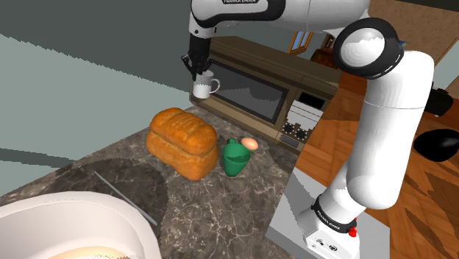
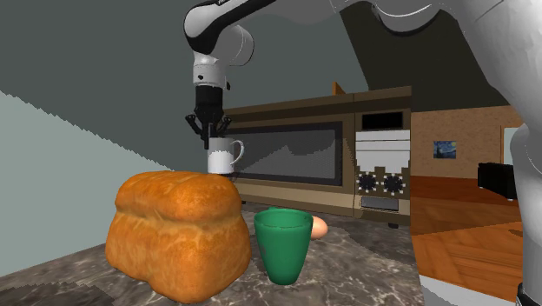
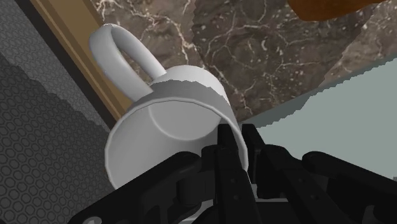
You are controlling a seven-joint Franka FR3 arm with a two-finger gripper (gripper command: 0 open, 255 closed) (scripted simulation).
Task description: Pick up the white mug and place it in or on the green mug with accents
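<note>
White mug (image 1: 204, 87) carriage looks like the step in hand: the pick seems done and the placing not yet begun. The white arm (image 1: 382, 132) reaches from its stand over the dark marbled table (image 1: 221, 213) toward the microwave (image 1: 250, 88) at the back. On the table a big brown loaf (image 1: 182, 140) sits between the raised mug and the near edge. Just beside the loaf, on the shoulder view's right, stands the green mug (image 1: 235, 158), upright with its mouth open upward. The white mug hangs in the air clear of the table, above and beyond the loaf, upright, its handle toward the shoulder view's right. The gripper (image 3: 234, 137) is clamped on its rim wall, one finger inside and one outside. A small egg (image 1: 250, 144) lies close behind the green mug. By my reading, the next move calls for carrying the mug past the loaf's top toward the stand, centring it over the green mouth, then lowering gently; the openings look close in width, so it may rest on the rim rather than drop inside.
</note>
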